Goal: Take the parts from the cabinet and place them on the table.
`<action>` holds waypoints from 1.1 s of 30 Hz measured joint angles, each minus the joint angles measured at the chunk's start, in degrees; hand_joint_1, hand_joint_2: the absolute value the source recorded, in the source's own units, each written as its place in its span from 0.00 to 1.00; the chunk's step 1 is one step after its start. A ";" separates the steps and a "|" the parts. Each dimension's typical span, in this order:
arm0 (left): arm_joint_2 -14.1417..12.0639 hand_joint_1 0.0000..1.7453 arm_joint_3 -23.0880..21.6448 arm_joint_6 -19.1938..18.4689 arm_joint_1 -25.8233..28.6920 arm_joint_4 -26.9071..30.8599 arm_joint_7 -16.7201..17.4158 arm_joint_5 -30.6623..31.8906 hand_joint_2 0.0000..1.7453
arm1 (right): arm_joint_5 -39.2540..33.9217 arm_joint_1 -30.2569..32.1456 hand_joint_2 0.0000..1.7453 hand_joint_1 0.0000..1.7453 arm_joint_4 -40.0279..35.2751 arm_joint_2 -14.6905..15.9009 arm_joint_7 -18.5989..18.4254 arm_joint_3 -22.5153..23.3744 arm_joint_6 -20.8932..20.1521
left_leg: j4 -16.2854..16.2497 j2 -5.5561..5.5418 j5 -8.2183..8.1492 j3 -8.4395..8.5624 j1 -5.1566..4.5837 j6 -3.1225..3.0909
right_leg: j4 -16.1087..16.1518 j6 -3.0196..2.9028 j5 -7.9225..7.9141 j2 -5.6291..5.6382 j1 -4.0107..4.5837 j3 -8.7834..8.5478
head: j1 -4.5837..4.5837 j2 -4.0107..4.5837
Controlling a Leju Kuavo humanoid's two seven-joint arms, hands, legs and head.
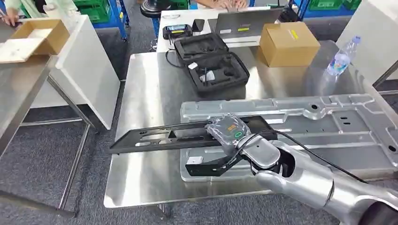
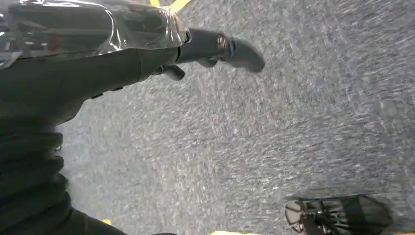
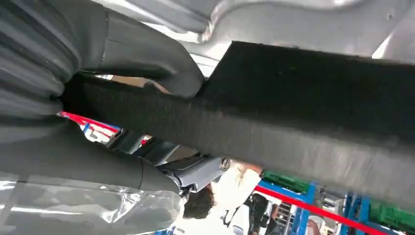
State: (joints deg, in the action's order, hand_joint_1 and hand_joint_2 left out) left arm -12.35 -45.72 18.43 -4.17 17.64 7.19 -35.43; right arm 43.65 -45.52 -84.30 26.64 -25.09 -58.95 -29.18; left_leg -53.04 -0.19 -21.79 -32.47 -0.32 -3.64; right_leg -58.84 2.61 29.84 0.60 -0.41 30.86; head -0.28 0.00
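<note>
My right hand (image 1: pixel 233 134), wrapped in clear plastic, grips a long flat black part (image 1: pixel 159 138) with cut-outs. The part lies crosswise over the front of the steel table (image 1: pixel 145 183), one end jutting past the table's left edge, the other over a large silver stamped panel (image 1: pixel 328 122). In the right wrist view the thumb (image 3: pixel 147 54) curls over the black part (image 3: pixel 303 122), with the silver panel (image 3: pixel 313 19) close behind it. My left hand (image 2: pixel 147 49) hangs over grey carpet with its fingers (image 2: pixel 230 49) stretched out and nothing in them.
Behind the panel sit an open black foam case (image 1: pixel 211 65), a cardboard box (image 1: pixel 287 43) and a water bottle (image 1: pixel 341 57). A second steel table with an open carton (image 1: pixel 35 35) stands at the left, beside a white cabinet (image 1: pixel 89 65). A dark chair base (image 2: pixel 337 215) stands on the floor.
</note>
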 joint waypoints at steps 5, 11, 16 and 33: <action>0.17 0.00 0.00 1.55 -0.20 0.00 -1.24 0.26 1.00 | -0.55 1.47 1.00 1.00 0.02 0.72 0.13 0.11 0.50 | -0.08 -0.25 -1.61 1.79 0.25 -0.19 | -13.59 0.62 1.74 -0.01 -0.33 10.18 | 0.07 0.02; -0.09 0.00 0.48 3.48 -0.27 0.28 -2.80 0.00 1.00 | -1.33 2.08 1.00 1.00 0.00 0.96 0.20 0.24 1.75 | -1.34 -0.55 -4.26 2.93 0.17 1.46 | 2.90 0.10 -6.66 0.16 -0.52 4.05 | 0.00 0.02; -0.48 0.00 0.83 4.53 -0.03 0.96 -3.37 0.65 1.00 | -1.46 2.24 1.00 1.00 -0.22 1.05 0.31 0.46 2.43 | -9.80 -0.27 -9.06 -1.10 0.71 2.69 | 3.09 -1.34 -6.34 0.14 -0.75 3.87 | -0.20 0.02; -1.29 0.00 2.06 7.67 0.75 3.45 -1.38 1.16 0.00 | -1.68 3.28 0.00 0.00 -1.40 1.31 -0.20 0.70 2.45 | -1.29 -0.21 -1.92 0.62 0.26 0.23 | -12.68 0.69 2.85 0.12 -0.60 9.62 | -0.04 0.02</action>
State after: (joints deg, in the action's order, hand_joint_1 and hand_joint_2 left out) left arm -13.64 -43.67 26.10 -3.42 21.09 5.81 -34.27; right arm 41.97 -42.24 -85.70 27.96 -25.29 -58.25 -26.73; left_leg -54.33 -0.40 -23.71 -31.86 -0.06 -3.41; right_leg -71.51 3.29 32.69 0.72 -1.02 40.48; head -0.33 0.02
